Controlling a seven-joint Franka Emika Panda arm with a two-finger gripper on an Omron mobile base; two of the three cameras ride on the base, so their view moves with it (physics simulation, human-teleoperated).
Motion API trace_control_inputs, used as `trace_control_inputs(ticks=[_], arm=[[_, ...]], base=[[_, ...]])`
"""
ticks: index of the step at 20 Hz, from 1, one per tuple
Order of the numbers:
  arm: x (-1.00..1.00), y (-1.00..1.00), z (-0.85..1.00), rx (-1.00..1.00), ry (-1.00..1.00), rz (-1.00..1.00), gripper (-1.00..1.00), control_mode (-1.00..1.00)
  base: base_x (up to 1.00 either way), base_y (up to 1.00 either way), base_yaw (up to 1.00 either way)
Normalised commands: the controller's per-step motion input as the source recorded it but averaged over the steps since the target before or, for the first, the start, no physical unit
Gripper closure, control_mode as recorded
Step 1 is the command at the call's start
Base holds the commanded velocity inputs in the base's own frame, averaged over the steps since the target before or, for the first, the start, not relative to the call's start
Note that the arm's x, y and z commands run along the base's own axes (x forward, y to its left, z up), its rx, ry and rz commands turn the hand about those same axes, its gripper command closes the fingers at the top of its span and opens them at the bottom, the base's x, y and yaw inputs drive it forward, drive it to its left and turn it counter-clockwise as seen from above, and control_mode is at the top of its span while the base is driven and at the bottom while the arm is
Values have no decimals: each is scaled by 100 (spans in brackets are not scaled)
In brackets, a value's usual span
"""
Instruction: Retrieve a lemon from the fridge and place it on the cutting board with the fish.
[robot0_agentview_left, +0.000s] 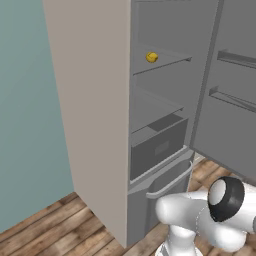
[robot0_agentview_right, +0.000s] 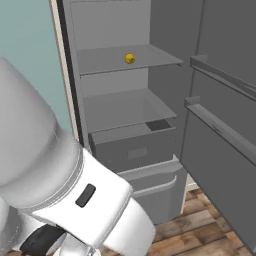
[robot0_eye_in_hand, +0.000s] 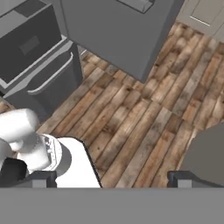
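Base views flanking open fridge (robot0_agentview_left: 100, 125)

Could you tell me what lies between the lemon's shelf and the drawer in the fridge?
One bare shelf sits between the lemon and the drawer, clearest in the right base view.

place: home kitchen — open fridge (robot0_agentview_right: 125, 107) | wood-plank floor (robot0_eye_in_hand: 144, 118) | teal wall (robot0_agentview_left: 25, 100)

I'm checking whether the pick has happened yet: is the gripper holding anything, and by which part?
Nothing is held. The gripper is open over bare wooden floor, and the lemon sits on the fridge shelf.
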Motion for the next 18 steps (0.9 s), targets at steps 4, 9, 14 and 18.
trace_control_inputs(ticks=[4, 9, 14, 18], arm=[[64, 98, -37, -2, 2, -2, -100, -100], [89, 91, -38, 0, 0, -6, -100, -100], [70, 98, -38, 1, 3, -7, -100, -100], [82, 88, -11, 9, 0, -13, -100, -100]], base=[[0, 0, 0], [0, 0, 0], [0, 0, 0], [0, 0, 0]])
